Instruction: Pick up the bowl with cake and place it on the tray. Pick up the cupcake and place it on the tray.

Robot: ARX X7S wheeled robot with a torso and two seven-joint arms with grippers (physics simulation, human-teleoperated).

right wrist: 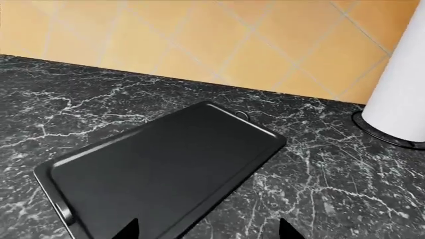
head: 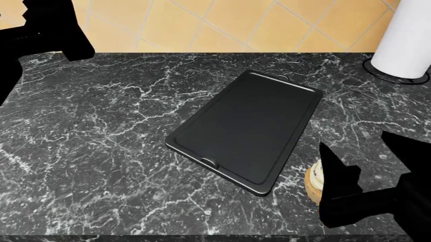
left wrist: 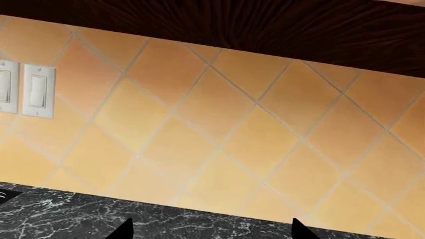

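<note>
The black tray (head: 249, 126) lies empty and slanted in the middle of the marble counter; the right wrist view shows the tray (right wrist: 159, 184) just beyond my right gripper (right wrist: 209, 230), which is open with nothing between its fingertips. A slice of the cupcake (head: 312, 182), tan base and pale frosting, shows at the tray's near right corner, mostly hidden behind my right gripper (head: 367, 164). My left gripper (left wrist: 212, 230) is open and empty, raised at the far left and facing the tiled wall. The bowl and the cake are out of view.
A white paper towel roll (head: 404, 38) on a dark base stands at the back right corner. The orange tiled backsplash (left wrist: 219, 129) carries a light switch (left wrist: 37, 90). My left arm (head: 40, 30) hangs over the counter's far left.
</note>
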